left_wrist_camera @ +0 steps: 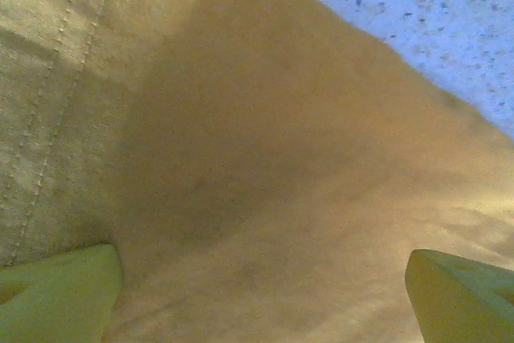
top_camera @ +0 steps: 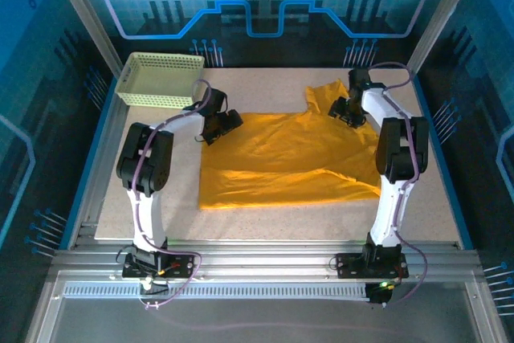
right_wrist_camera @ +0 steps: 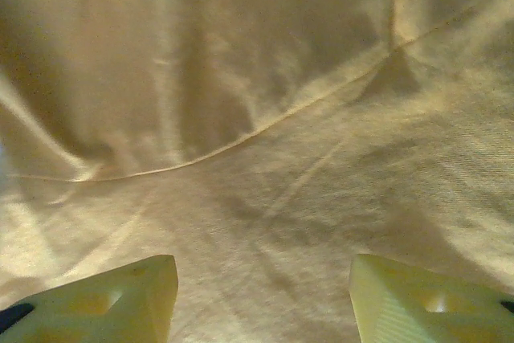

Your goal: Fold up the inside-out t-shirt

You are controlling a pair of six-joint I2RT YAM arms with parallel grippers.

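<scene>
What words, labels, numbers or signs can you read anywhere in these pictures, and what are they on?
None can be read.
The t-shirt shows plain orange cloth with seams and stitching but no lettering, from above and in both wrist views.
The mesh basket bears no label.
The back wall carries a gear shape and a line pattern, no words.

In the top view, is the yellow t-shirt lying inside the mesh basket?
No, the t-shirt lies spread on the table, apart from the basket at the far left corner.
</scene>
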